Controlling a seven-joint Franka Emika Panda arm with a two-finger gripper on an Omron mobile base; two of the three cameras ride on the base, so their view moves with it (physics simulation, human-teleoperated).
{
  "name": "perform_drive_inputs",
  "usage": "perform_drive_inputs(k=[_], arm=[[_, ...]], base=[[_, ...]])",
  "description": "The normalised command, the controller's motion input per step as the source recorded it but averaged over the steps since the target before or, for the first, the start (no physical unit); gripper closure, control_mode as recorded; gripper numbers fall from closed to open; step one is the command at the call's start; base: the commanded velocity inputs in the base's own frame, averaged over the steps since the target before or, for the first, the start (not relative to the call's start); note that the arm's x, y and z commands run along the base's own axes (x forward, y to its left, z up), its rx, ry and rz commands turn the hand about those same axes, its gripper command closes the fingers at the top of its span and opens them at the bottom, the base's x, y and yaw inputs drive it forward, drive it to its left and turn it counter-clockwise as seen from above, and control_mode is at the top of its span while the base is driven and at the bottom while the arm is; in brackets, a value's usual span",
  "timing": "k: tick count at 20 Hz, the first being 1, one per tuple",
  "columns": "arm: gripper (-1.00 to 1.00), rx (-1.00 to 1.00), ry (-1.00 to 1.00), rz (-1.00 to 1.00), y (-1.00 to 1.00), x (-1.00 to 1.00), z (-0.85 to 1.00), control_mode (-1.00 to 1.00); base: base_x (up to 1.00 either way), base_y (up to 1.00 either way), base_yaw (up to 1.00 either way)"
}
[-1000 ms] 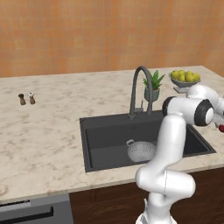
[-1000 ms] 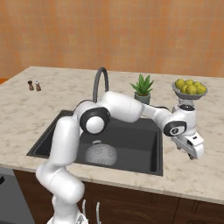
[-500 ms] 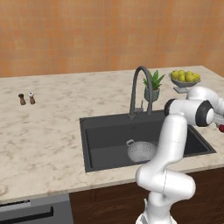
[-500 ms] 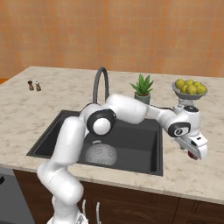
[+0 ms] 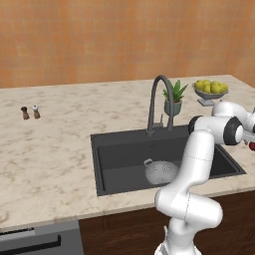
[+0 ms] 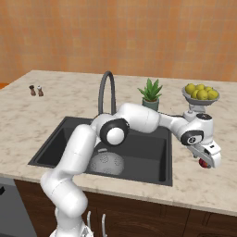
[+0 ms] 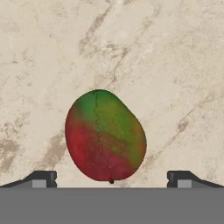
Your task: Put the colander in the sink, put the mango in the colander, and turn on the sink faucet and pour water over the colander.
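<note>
While the arm reaches way out to the right of the sink (image 6: 60, 143), the tool (image 6: 206, 157) sits spread open right over the mango (image 7: 105, 135), which lies on the marble desk (image 7: 52, 52) with its red side toward the fingertips (image 7: 41, 178) and nothing pinching it. Closer to the base, the colander (image 5: 161, 171) is down in the sink near the front wall. Behind that you've got the faucet (image 5: 160, 102), a little potted plant (image 6: 150, 94), a bowl of lemons (image 6: 200, 94), and two shakers (image 5: 30, 112) off on the far left.
</note>
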Motion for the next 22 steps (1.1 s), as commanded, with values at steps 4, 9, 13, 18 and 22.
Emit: perform_drive_inputs(k=[4,9,13,18,22], arm=[[-1.0,0.0,0.0,0.0,-0.19,0.24,-0.14,-1.0],[-1.0,0.0,0.0,0.0,-0.21,0.16,-0.13,-1.0],[-1.0,-0.01,0.0,0.0,-0.02,0.01,-0.29,-1.0],[1.0,-0.02,0.0,0.0,0.0,0.0,-0.3,-1.0],[1.0,0.0,0.0,0.0,0.0,0.0,0.0,-1.0]], base=[[0.0,0.0,0.0],[0.0,0.0,0.0],[0.0,0.0,0.0],[0.0,0.0,0.0],[0.0,0.0,0.0]])
